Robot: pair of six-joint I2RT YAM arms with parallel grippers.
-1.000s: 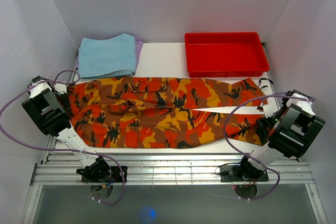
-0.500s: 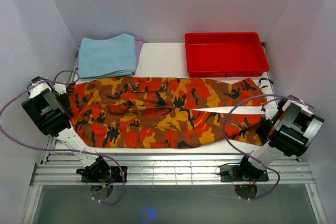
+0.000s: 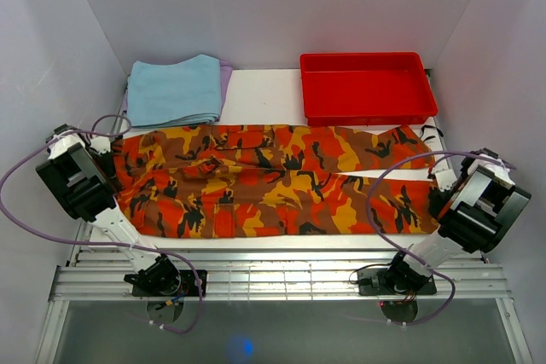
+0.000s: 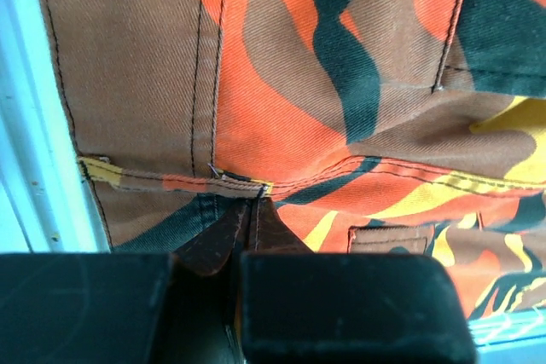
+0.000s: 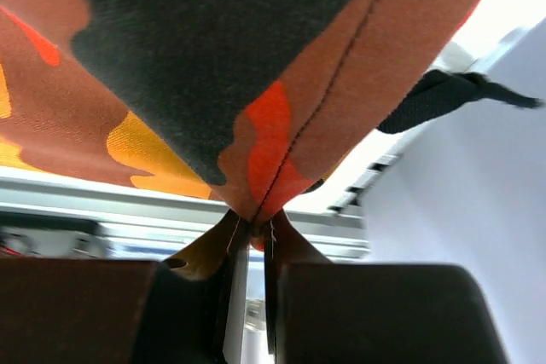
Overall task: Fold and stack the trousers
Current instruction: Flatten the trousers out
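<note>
The trousers (image 3: 273, 181), in orange, red, yellow and black camouflage, lie stretched lengthwise across the table, waist to the left and leg ends to the right. My left gripper (image 3: 115, 178) is at the waist end. In the left wrist view it (image 4: 247, 219) is shut on a pinch of the trousers (image 4: 281, 83) just below a stitched seam. My right gripper (image 3: 435, 202) is at the near leg's end. In the right wrist view it (image 5: 252, 228) is shut on the seamed edge of the trousers (image 5: 213, 66), which hang raised off the table.
A folded light blue cloth (image 3: 175, 89) lies at the back left. A red tray (image 3: 371, 112) stands at the back right. A black strap (image 3: 431, 134) lies by the far leg's end. Metal rails (image 3: 273, 274) run along the near edge. White walls close in both sides.
My right gripper has shut on the near leg's end and drawn it to the right. The trousers now lie longer and flatter. My left gripper has tightened on the waist.
</note>
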